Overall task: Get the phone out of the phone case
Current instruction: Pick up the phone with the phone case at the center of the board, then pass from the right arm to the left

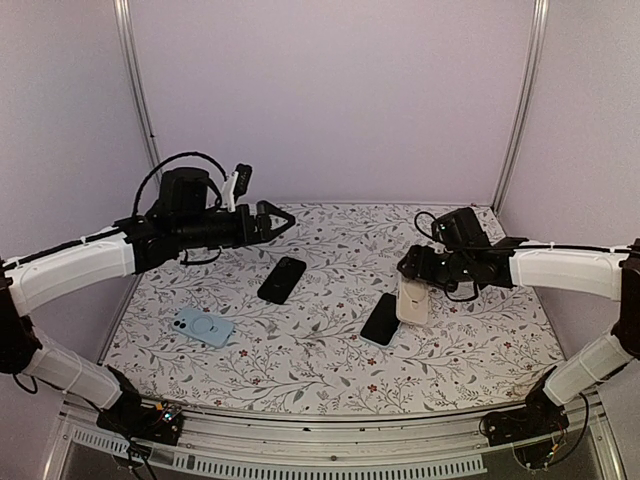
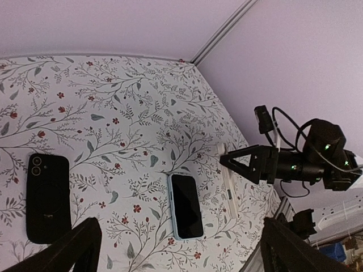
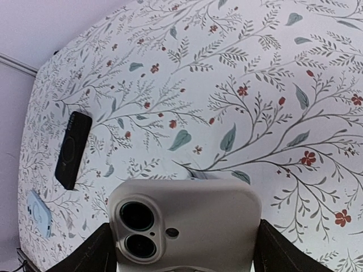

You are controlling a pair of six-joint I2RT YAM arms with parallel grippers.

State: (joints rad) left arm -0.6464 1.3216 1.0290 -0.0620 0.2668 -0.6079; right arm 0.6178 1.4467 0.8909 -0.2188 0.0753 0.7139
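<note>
My right gripper (image 1: 410,279) clamps the beige phone case (image 3: 187,221) on edge, a dark-screened phone (image 1: 380,320) just beside it. My left gripper (image 1: 282,222) hangs well apart, jaws spread.

The left arm (image 1: 70,265) and right arm (image 1: 565,268) wear glossy white plastic shells over black joints, with boxy black wrist housings (image 1: 190,215) and black cables (image 1: 172,158) looping behind the triangular black jaws.
</note>
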